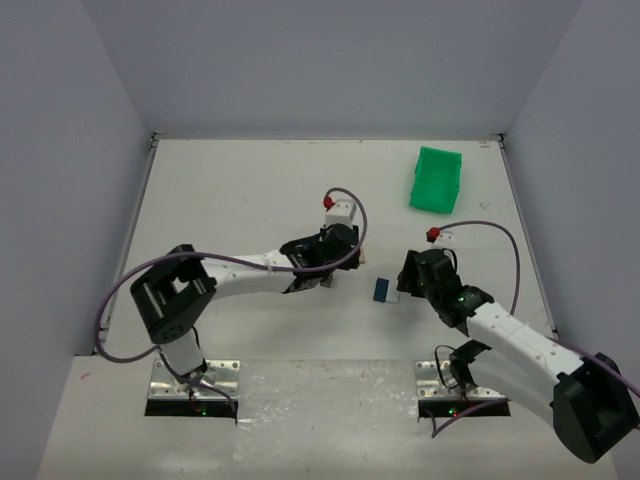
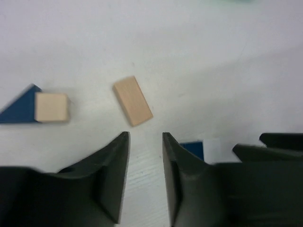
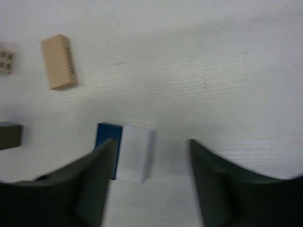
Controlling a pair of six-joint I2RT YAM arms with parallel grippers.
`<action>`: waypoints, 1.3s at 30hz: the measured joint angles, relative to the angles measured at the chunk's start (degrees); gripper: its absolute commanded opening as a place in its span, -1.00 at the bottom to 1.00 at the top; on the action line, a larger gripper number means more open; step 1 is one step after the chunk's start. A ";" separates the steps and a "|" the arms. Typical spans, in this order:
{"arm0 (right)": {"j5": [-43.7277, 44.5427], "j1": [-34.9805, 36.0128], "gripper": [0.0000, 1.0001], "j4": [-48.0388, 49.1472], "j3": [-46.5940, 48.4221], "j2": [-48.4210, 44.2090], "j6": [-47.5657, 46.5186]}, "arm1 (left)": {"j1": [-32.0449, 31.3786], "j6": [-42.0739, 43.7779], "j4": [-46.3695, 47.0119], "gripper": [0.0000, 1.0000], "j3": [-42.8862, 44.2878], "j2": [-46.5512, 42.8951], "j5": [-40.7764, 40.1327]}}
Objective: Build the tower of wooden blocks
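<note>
No wood block tower stands in view; the blocks lie low on the table. A tan oblong block [image 2: 133, 100] lies just ahead of my left gripper [image 2: 144, 135], which is open with nothing between its fingers. Further left, a tan cube [image 2: 52, 107] overlaps a blue wedge [image 2: 18, 111]; I cannot tell whether it rests on it. A blue block [image 3: 105, 135] and a white block [image 3: 135, 153] lie side by side. My right gripper [image 3: 151, 144] is open near the white one. From above, the pair [image 1: 384, 290] lies between both grippers.
A green plastic bin [image 1: 436, 179] stands at the back right of the white table [image 1: 240, 190]. Grey walls close the table on three sides. The left arm [image 1: 250, 272] reaches across the middle, and the right arm [image 1: 500, 330] comes in from the near right.
</note>
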 measured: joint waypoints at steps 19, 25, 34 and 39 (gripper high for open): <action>-28.99 14.13 0.96 0.86 28.31 30.77 -35.47 | 25.74 -0.46 0.74 1.00 -24.50 -31.77 -1.90; -30.68 16.81 0.70 -0.63 35.43 42.75 -41.52 | 26.31 -0.65 0.85 1.00 -25.77 -33.45 -0.04; -29.63 16.90 0.34 -3.87 40.92 50.71 -45.47 | 27.05 -0.63 1.76 1.00 -26.03 -33.86 0.82; -29.10 16.90 -0.34 -5.48 40.92 51.20 -46.30 | 27.06 -0.63 1.91 1.00 -26.03 -33.86 1.23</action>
